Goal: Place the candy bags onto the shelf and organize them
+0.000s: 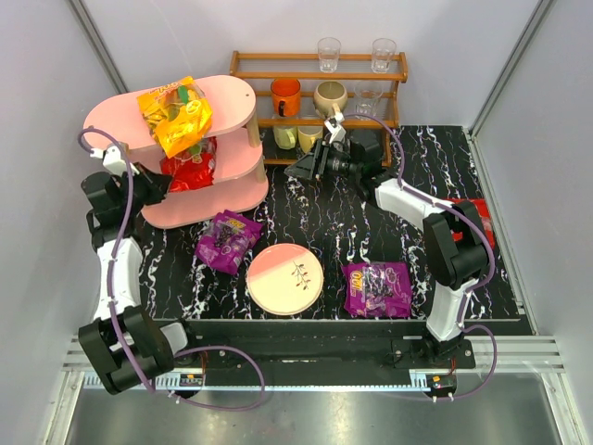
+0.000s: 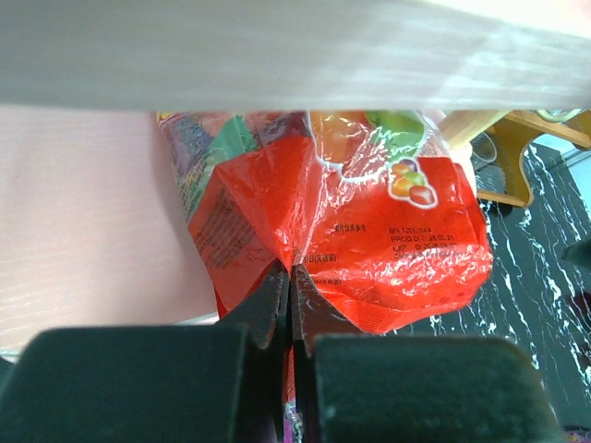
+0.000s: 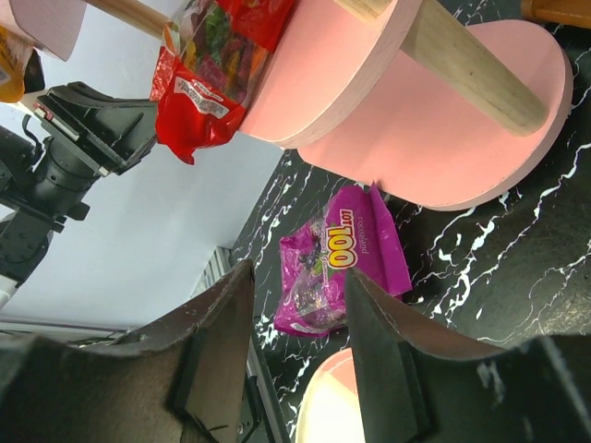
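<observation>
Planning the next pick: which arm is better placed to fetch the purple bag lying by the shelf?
Probably right: the right gripper, jaws open and empty, faces that purple bag; the left gripper is shut on the red bag.

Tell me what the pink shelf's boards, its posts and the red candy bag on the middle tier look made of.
Shelf boards: likely painted wood or fibreboard, matte pink; faint grain lines and thick flat edges. Posts: bare pale wood, visible grain. Red candy bag: thin glossy plastic film, crinkled, with glare spots and printed text.
</observation>
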Controlling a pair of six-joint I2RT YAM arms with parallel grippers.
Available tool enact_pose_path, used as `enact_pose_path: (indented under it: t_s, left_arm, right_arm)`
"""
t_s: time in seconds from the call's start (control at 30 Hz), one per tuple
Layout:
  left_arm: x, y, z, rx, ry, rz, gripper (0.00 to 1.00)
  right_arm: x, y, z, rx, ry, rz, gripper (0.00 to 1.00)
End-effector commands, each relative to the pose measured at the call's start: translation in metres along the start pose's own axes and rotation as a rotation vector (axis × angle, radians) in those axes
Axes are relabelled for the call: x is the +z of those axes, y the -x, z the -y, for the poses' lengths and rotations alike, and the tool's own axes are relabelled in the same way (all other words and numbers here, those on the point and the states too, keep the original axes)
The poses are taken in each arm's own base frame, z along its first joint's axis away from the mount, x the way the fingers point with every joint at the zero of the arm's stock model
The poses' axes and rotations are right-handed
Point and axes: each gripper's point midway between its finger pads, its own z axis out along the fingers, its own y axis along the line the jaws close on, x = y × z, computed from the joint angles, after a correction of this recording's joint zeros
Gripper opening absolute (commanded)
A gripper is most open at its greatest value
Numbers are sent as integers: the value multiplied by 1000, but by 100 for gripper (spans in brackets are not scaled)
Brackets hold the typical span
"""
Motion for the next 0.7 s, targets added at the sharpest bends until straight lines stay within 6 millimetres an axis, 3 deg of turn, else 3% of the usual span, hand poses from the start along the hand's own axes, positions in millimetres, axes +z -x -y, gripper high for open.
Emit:
enact_pose_path:
  t_s: [0.0, 0.27, 0.67]
  left_arm:
    - [-4, 26, -7, 58, 5, 57, 0]
    - [-11, 28, -34, 43, 64, 65, 0]
    - [-16, 44, -60, 5, 130, 118, 0]
  right_arm:
    - [-11, 16, -29, -65, 65, 38, 53]
    - [-12, 16, -23, -61, 58, 33, 53]
    - [-12, 13, -16, -41, 58, 37, 53]
